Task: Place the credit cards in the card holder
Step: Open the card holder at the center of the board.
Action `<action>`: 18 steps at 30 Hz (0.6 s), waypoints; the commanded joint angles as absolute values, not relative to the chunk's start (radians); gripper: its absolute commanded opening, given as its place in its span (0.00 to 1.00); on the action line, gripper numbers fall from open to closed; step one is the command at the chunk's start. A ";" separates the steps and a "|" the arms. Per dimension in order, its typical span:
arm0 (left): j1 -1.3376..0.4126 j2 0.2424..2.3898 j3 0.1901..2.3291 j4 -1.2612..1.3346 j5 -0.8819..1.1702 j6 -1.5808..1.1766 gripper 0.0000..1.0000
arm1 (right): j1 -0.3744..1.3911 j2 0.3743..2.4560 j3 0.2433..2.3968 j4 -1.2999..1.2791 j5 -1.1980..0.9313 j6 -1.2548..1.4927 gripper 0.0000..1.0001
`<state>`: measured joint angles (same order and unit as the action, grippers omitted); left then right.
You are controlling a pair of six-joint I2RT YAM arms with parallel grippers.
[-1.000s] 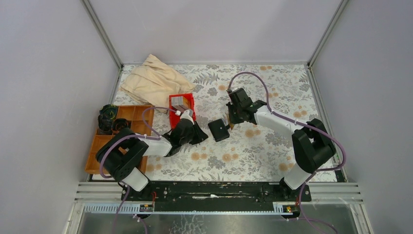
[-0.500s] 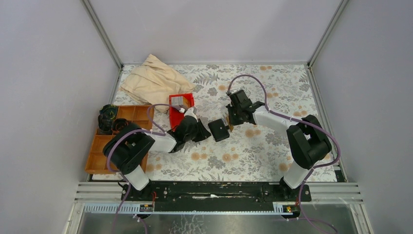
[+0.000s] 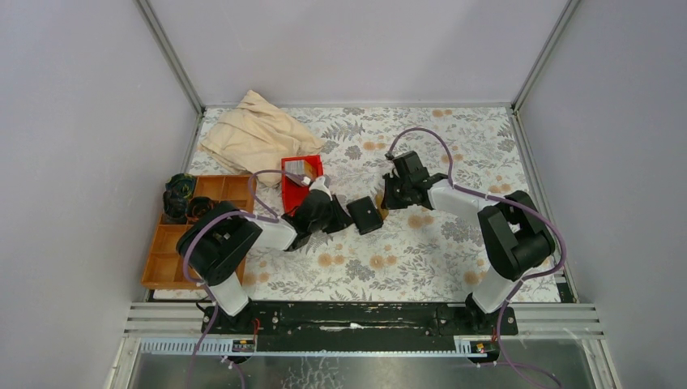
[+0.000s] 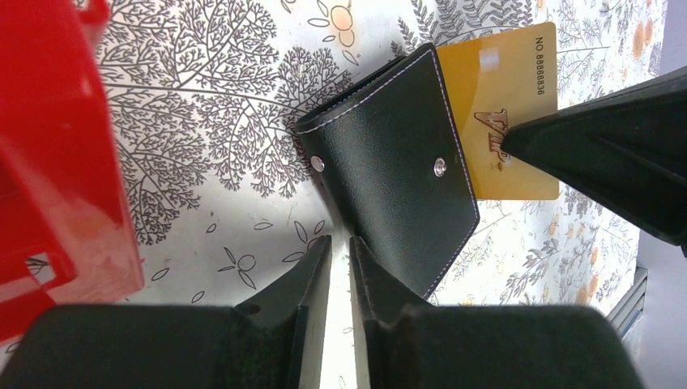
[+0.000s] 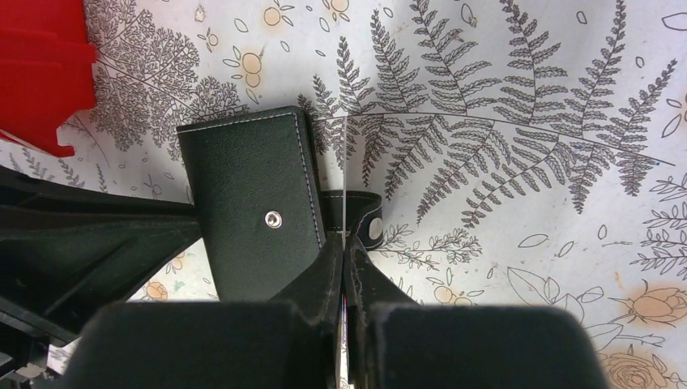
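The card holder (image 3: 364,215) is a black wallet lying flat on the floral table, snap studs up (image 4: 397,182) (image 5: 251,211). A gold credit card (image 4: 506,97) sticks out of its far edge. My right gripper (image 3: 390,199) (image 5: 344,243) is shut on that card, which the right wrist view shows edge-on as a thin line (image 5: 344,182) beside the clasp tab (image 5: 363,217). My left gripper (image 3: 339,217) (image 4: 340,251) sits at the wallet's other edge, jaws a narrow gap apart with only table between them; one fingertip (image 4: 369,271) touches the wallet. More cards (image 3: 301,169) stand in the red bin.
A red bin (image 3: 292,194) (image 4: 49,162) stands just left of the left gripper. The brown compartment tray (image 3: 166,243) with dark items (image 3: 178,198) lies at the left edge. A beige cloth (image 3: 255,134) is bunched at the back left.
My left gripper has slid right, up to the wallet's edge, and its arm has folded in. The right gripper with the card has turned slightly. The wallet stays put.
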<state>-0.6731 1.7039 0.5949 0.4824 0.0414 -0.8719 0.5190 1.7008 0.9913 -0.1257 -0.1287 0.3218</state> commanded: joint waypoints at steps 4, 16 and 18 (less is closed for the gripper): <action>-0.676 1.760 0.612 0.437 0.030 -0.828 0.22 | 0.498 1.667 0.955 -0.061 -0.200 0.360 0.00; -0.674 1.783 0.628 0.414 0.015 -0.812 0.22 | 0.487 1.598 0.918 -0.038 -0.214 0.374 0.00; -0.673 1.786 0.634 0.408 0.015 -0.809 0.22 | 0.486 1.590 0.916 -0.042 -0.210 0.376 0.00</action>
